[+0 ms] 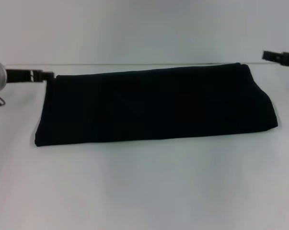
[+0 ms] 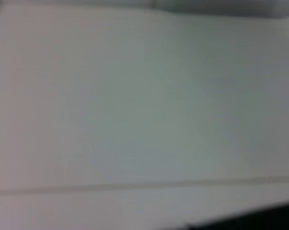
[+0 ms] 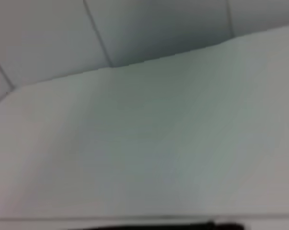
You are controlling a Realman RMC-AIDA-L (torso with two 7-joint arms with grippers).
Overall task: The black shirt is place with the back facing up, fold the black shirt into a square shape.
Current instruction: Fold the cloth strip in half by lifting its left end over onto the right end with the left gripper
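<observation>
While the black shirt (image 1: 154, 108) lies folded into a long flat band across the middle of the white table (image 1: 144, 191), I have both arms out at the far corners of it. My left gripper (image 1: 43, 75) sits just beside the band's far left corner and my right gripper (image 1: 278, 57) hangs a little off its far right corner, and from the head view I cannot tell how wide either one stands. Each wrist view gives me mostly bare table with a dark sliver of cloth (image 2: 259, 218) at one edge.
</observation>
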